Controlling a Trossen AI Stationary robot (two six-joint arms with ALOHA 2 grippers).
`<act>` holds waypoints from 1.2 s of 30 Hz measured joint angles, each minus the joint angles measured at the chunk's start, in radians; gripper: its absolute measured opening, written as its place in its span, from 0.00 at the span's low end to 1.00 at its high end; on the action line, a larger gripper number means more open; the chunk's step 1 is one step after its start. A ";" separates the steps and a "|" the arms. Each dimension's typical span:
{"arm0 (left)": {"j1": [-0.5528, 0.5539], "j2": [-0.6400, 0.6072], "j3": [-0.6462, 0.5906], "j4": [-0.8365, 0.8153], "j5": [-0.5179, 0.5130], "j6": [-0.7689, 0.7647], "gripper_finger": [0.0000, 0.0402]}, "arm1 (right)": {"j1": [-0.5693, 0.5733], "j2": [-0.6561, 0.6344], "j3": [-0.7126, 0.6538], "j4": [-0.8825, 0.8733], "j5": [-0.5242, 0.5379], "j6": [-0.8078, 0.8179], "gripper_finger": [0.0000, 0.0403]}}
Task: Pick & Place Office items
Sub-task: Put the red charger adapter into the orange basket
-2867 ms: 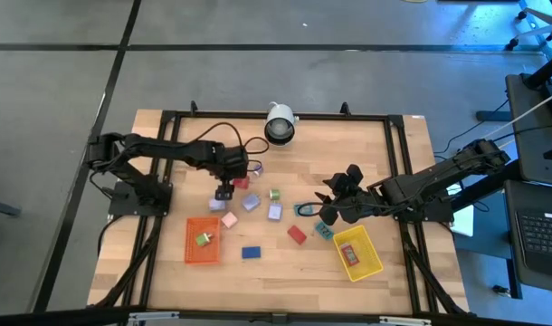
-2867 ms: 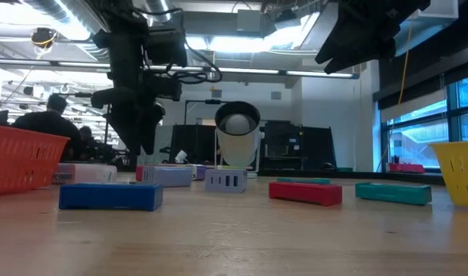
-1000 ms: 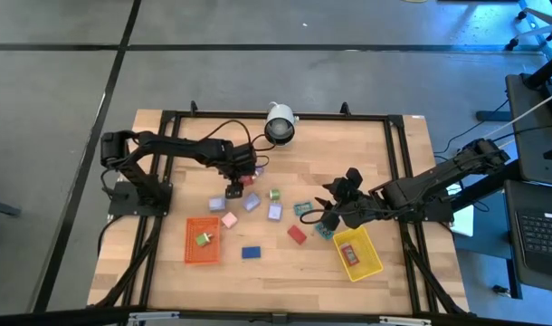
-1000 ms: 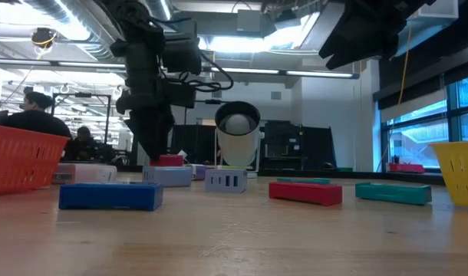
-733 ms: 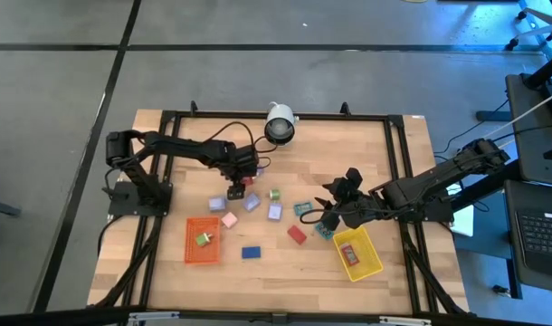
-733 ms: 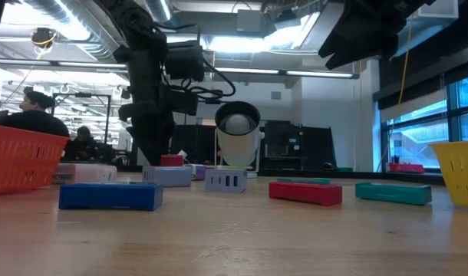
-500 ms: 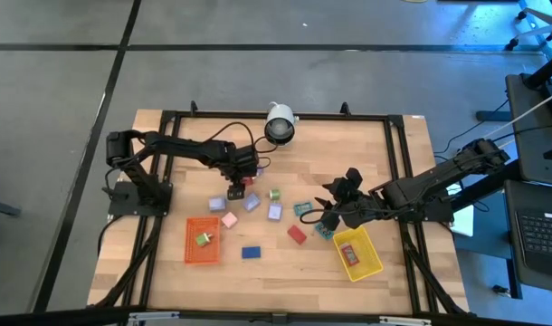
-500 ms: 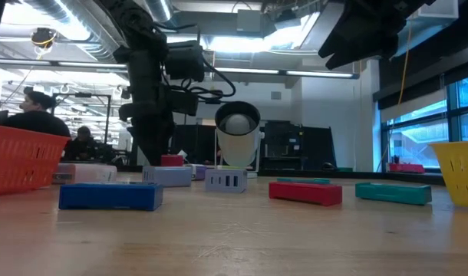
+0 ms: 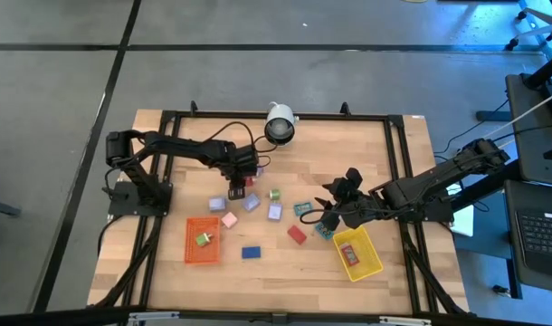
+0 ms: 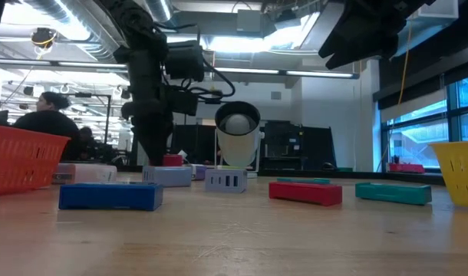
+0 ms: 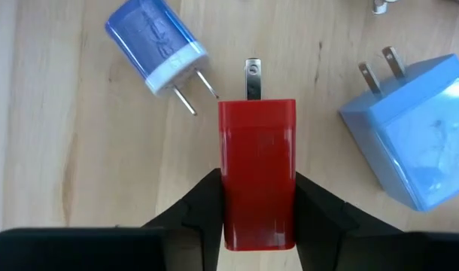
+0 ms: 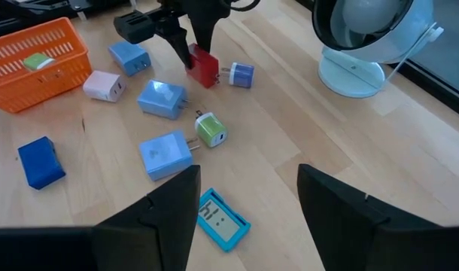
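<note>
My left gripper [image 11: 256,197] is squeezed shut on the small red plastic plug block [image 11: 256,169], which sits right between the jaws, its long side pointing straight ahead, prongs away from me.

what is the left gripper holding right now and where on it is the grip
The left gripper is shut on the red charger, fingers pressing its two long sides at the end away from the prongs. The right gripper holds nothing.

A big lab or work hall: a wooden surface [image 9: 348,154] on a grey floor [image 9: 258,72], ceiling pipes [image 10: 57,38], a person [image 10: 46,119] at desks behind.
</note>
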 joint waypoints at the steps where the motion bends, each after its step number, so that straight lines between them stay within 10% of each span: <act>1: 0.000 0.000 0.000 -0.002 0.006 0.000 0.29 | 0.000 0.000 0.000 0.000 -0.001 0.000 0.55; 22: -0.039 -0.147 0.207 -0.309 0.044 -0.031 0.29 | 0.000 0.000 0.000 0.000 -0.001 -0.001 0.55; 36: -0.375 -0.492 0.251 -0.519 0.025 -0.497 0.29 | 0.020 0.000 0.000 0.007 0.002 -0.001 0.55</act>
